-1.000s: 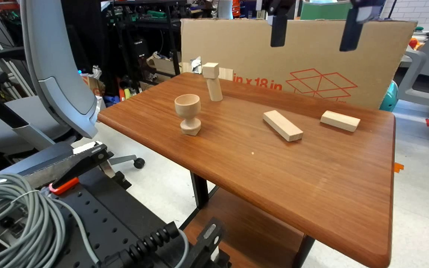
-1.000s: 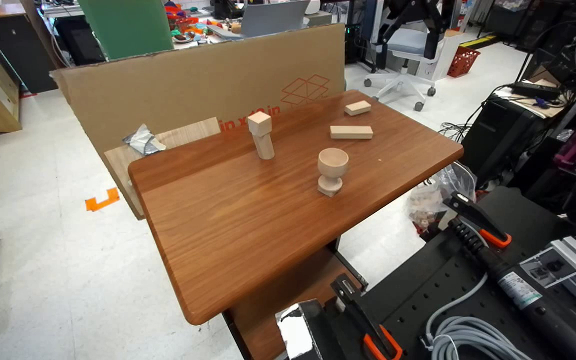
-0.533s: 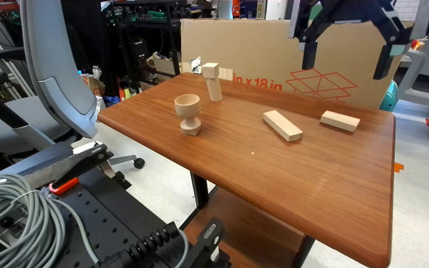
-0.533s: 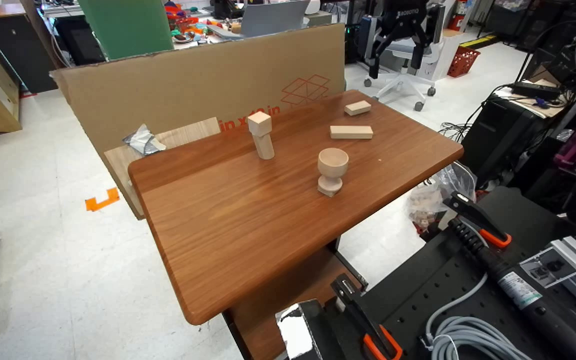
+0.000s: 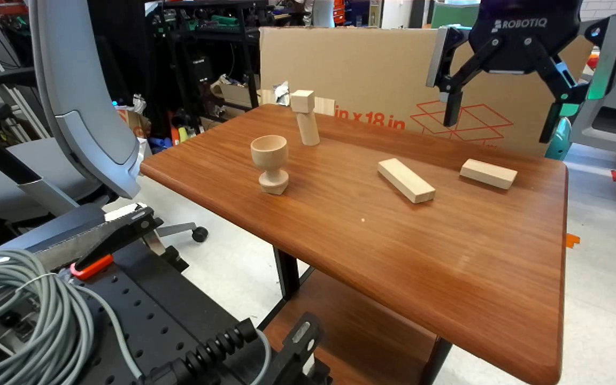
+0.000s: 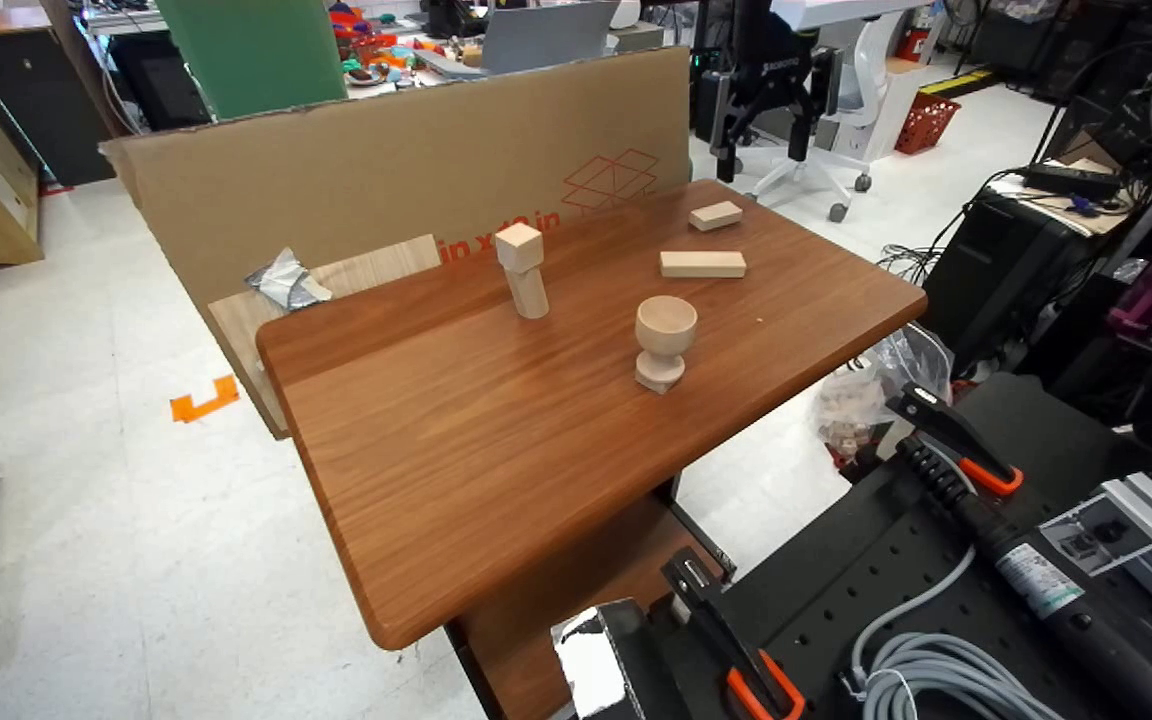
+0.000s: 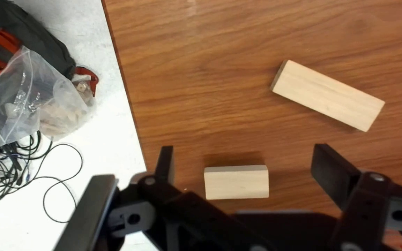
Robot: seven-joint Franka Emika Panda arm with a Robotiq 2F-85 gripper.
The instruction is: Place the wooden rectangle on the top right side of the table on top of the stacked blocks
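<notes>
Spread wide, the empty end effector (image 5: pixel 500 126) is hovering near the wooden rectangle (image 5: pixel 488 174).
Grasping well is needing a straight descent, jaws straddling its ends. In an exterior view, one cup (image 5: pixel 269 159) is standing toward the table's (image 5: pixel 447 256) near edge, two stacked blocks (image 5: pixel 308 127) toward the far edge, one second bar (image 5: pixel 406 180) and the rectangle toward the far right corner.

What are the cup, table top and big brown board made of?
Cup: probably bare, matte wood, pale tan without visible paint.
Table top: maybe smooth wood or laminate, with streaky grain.
Big brown board: likely cardboard, dull with red printing.
</notes>
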